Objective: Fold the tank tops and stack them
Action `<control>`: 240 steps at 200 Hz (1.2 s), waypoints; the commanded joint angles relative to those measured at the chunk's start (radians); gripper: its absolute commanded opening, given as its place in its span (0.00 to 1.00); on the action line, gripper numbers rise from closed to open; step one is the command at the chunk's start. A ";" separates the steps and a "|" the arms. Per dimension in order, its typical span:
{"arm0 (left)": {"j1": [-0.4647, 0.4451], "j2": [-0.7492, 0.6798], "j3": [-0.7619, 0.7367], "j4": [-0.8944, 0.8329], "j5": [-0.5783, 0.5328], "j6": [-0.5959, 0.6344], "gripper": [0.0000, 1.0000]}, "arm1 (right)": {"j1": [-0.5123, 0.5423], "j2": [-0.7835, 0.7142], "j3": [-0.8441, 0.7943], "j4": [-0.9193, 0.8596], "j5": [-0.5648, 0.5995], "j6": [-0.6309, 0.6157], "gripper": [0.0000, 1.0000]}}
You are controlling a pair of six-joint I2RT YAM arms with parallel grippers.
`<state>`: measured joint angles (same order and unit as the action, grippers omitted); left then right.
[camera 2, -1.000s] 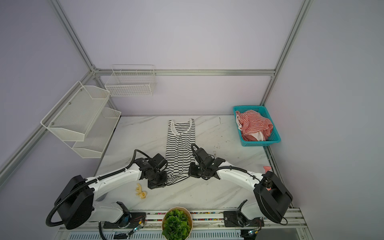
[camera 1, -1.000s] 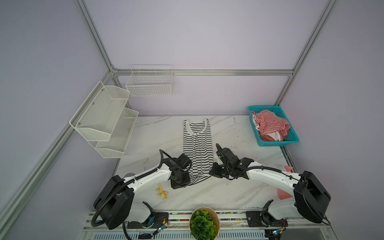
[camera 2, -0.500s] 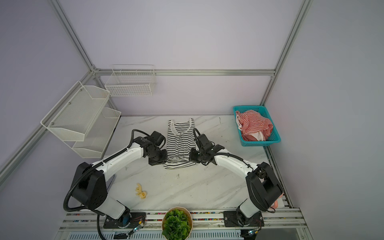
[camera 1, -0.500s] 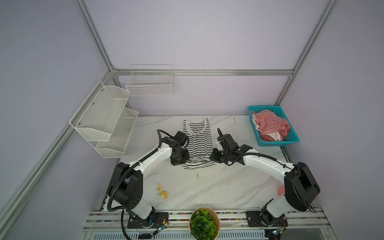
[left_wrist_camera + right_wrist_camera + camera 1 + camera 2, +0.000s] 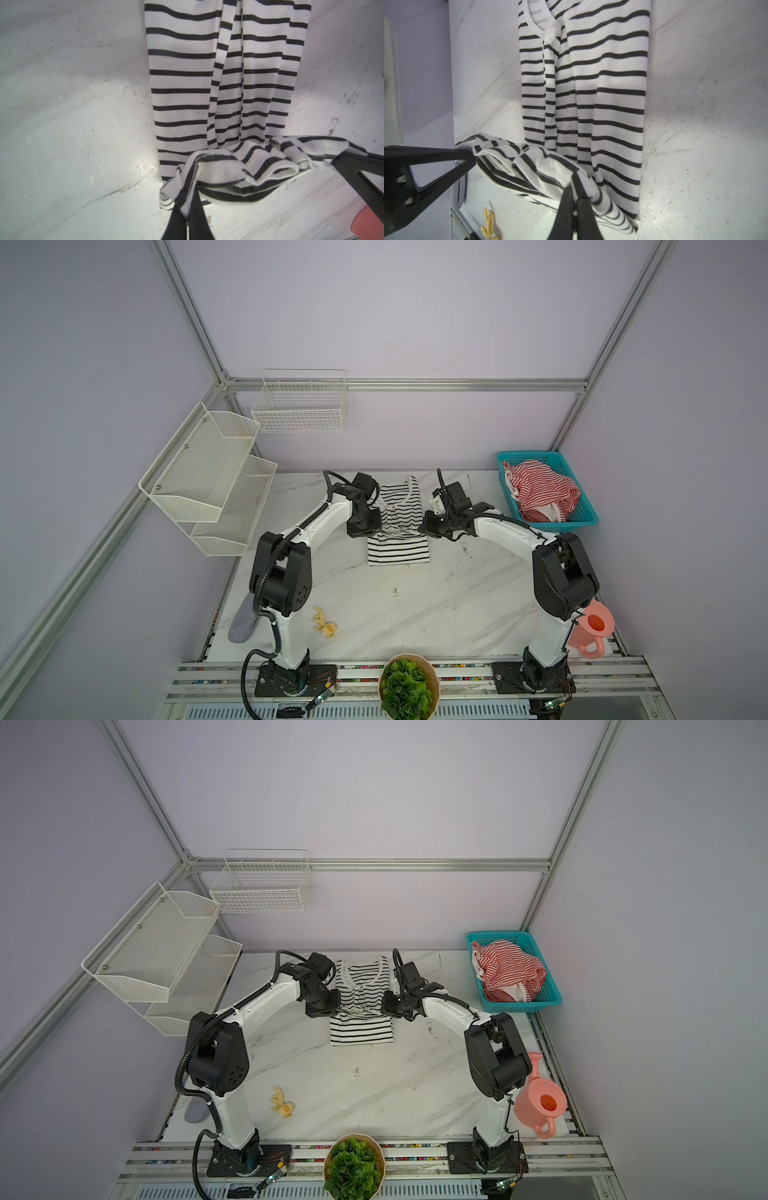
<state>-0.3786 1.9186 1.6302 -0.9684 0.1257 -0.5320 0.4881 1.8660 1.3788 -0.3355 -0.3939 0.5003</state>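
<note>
Since a second before, the black-and-white tank top [image 5: 398, 549] had been doubled, its hem carried up over its body. I logged: left gripper [image 5: 188, 203], clamped on one hem corner; right gripper [image 5: 574, 196], clamped on the opposite corner; the fold lying on the table [image 5: 415, 614] between and below them; farther off, beyond my right gripper, the red-and-white tank top [image 5: 540, 493] heaped in the teal basket [image 5: 573, 523].

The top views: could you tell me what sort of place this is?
Probably a robot lab cell staged for laundry: an aluminium frame around plain walls, a left arm and right arm bolted to a rail, and a teal basket holding a red-and-white tank top.
</note>
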 commanded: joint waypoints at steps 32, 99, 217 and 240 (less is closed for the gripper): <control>0.045 0.110 0.210 -0.022 0.044 0.070 0.00 | -0.052 0.112 0.125 -0.016 -0.065 -0.049 0.00; 0.073 0.213 0.354 -0.045 0.044 0.081 0.00 | -0.089 0.182 0.223 -0.011 -0.088 -0.060 0.00; 0.110 0.353 0.505 -0.059 0.052 0.068 0.15 | -0.124 0.362 0.366 -0.004 -0.160 -0.072 0.08; 0.123 0.377 0.561 -0.059 0.043 0.052 0.21 | -0.140 0.390 0.407 0.005 -0.173 -0.070 0.15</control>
<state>-0.2760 2.2955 2.0521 -1.0321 0.1741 -0.4709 0.3695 2.2395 1.7336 -0.3344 -0.5442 0.4446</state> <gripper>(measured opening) 0.180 0.117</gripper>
